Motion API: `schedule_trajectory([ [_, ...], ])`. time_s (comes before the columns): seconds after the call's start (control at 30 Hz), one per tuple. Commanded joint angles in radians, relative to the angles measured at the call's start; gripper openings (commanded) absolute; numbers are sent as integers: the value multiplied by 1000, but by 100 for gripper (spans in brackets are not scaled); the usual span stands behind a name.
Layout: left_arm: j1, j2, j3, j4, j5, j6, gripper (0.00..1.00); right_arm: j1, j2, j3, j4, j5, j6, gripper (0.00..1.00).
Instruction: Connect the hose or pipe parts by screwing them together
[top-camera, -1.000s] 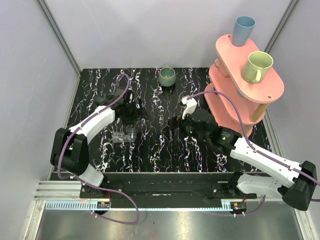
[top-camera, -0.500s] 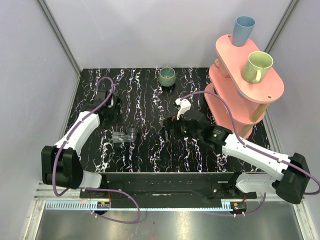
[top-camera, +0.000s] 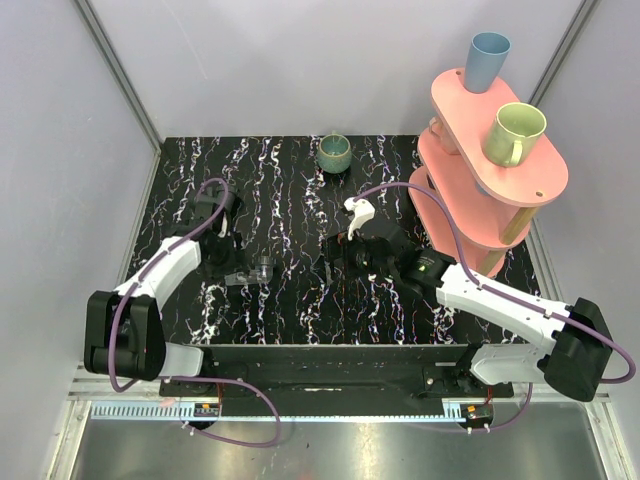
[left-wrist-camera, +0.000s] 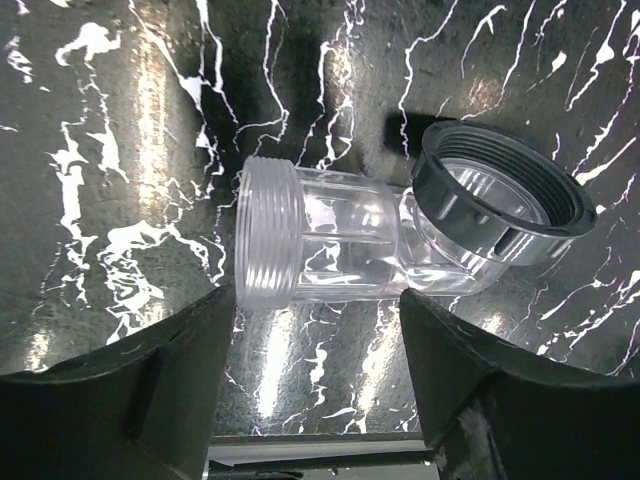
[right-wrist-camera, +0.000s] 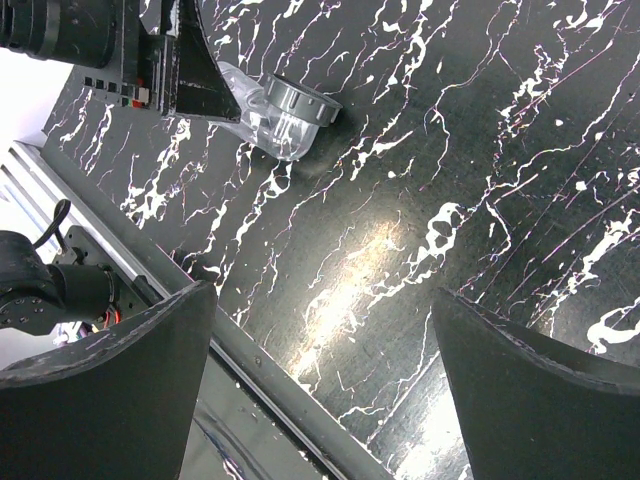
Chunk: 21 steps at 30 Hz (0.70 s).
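A clear plastic elbow pipe part (left-wrist-camera: 340, 245) lies on its side on the black marbled table (left-wrist-camera: 120, 130). It has a threaded end (left-wrist-camera: 268, 232) and a dark grey threaded ring (left-wrist-camera: 500, 190). It also shows in the overhead view as the clear part (top-camera: 250, 272) and in the right wrist view as the clear part (right-wrist-camera: 275, 112). My left gripper (left-wrist-camera: 315, 300) is open, its fingertips at the part's near side, nothing between them. My right gripper (right-wrist-camera: 325, 300) is wide open and empty over bare table near the middle (top-camera: 340, 262).
A small green cup (top-camera: 334, 153) stands at the back centre. A pink three-tier rack (top-camera: 455, 190) at the right rear carries a blue cup (top-camera: 488, 60) and a pale green mug (top-camera: 515, 133). The table's front rail (right-wrist-camera: 250, 375) runs across the lower left of the right wrist view.
My left gripper moved left and toward the near edge, down beside the clear part, and its jaws narrowed somewhat. My right gripper shifted slightly left, still wide open.
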Motion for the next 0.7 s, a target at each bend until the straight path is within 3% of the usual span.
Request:
schedule_trajectory([
  [0.0,2,-8,-16,86,77,-8,69,5,-22,45,45,-1,-18,100],
  [0.2,-12,-49,-41,142,248,-96,65,5,-9,43,51,-1,-17,100],
  [0.4,-180,-120,-118,247,302,-276,64,5,-4,45,51,29,-32,100],
  [0.53,-239,-147,-81,171,237,-301,73,5,-2,55,39,38,-37,100],
  [0.67,-239,-146,72,17,68,-190,80,5,-15,46,39,45,-35,100],
])
